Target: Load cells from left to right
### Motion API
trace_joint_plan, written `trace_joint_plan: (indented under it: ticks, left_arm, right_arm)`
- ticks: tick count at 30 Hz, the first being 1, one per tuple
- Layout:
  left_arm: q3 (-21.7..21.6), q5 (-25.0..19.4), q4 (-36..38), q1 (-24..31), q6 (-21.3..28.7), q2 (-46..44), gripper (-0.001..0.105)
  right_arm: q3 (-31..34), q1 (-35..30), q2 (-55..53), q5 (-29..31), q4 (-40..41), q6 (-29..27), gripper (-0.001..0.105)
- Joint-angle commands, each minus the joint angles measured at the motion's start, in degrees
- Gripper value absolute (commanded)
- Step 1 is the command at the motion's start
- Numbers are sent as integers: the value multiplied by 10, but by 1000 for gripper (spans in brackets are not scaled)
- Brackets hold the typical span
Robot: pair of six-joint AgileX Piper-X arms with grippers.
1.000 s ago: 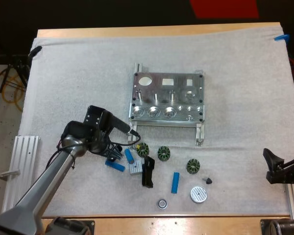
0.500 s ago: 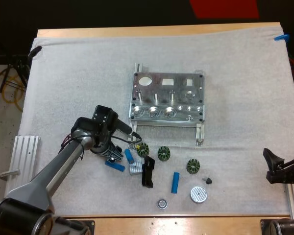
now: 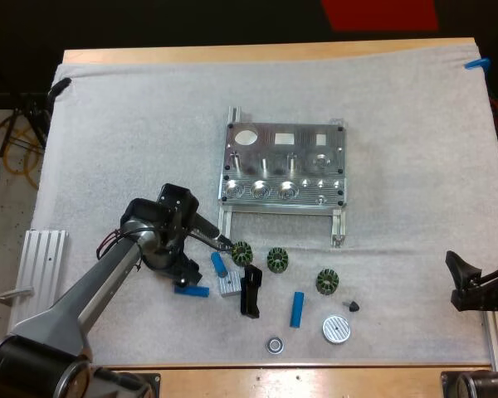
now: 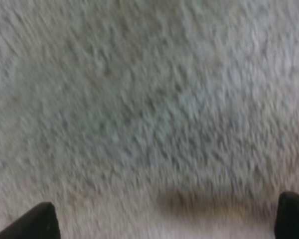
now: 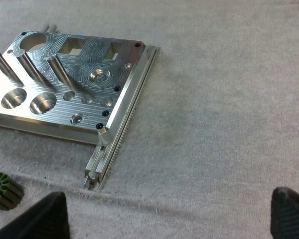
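The metal fixture [image 3: 282, 170] lies mid-mat, and its right end [image 5: 65, 94] fills much of the right wrist view. Three blue cylinders lie in front of it: one [image 3: 218, 264] by a silver block [image 3: 230, 283], one [image 3: 192, 290] at my left gripper [image 3: 185, 275], one [image 3: 297, 308] further right. In the left wrist view my left gripper [image 4: 164, 219] is open, its fingertips [image 4: 37, 221] wide apart over bare mat. My right gripper [image 3: 455, 282] rests open at the mat's right edge, and its fingers [image 5: 40, 216] stand apart in the right wrist view.
Three green-and-dark ring parts [image 3: 242, 252], [image 3: 277, 260], [image 3: 328, 282] sit ahead of the fixture, one [image 5: 2, 191] also in the right wrist view. A black bracket [image 3: 251, 290], a silver disc [image 3: 336, 330], a small ring [image 3: 274, 344] and a black cone [image 3: 351, 306] lie nearby. A metal rail [image 3: 35, 286] lies left.
My left gripper has shifted a little toward the table's near edge. The blue cylinder beside it has slid slightly nearer too. The right arm has not moved.
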Motion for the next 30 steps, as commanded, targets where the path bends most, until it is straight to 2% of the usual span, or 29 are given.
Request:
trace_joint_plan:
  ticks: [1,8,10,14,17,21,23,30]
  left_arm:
    - [-3,-14,23,-3,-1,-2,85]
    - [-3,14,56,-16,12,-45,85]
    - [-3,15,58,-31,33,-75,85]
    - [-3,22,77,-62,121,-146,85]
    - [-3,61,87,-70,165,-167,85]
    - [-3,156,88,-70,220,-165,85]
    - [-3,172,88,-70,241,-160,85]
    - [7,166,71,-67,252,-125,85]
  right_arm:
    - [-7,0,0,-5,-1,1,79]
    - [-7,0,0,-5,-1,1,79]
    - [-7,0,0,-5,-1,1,79]
    - [-7,0,0,-5,-1,1,79]
    - [-7,0,0,-5,-1,1,79]
    - [-7,0,0,-5,-1,1,79]
    - [-7,0,0,-5,-1,1,79]
    - [-7,0,0,-5,-1,1,79]
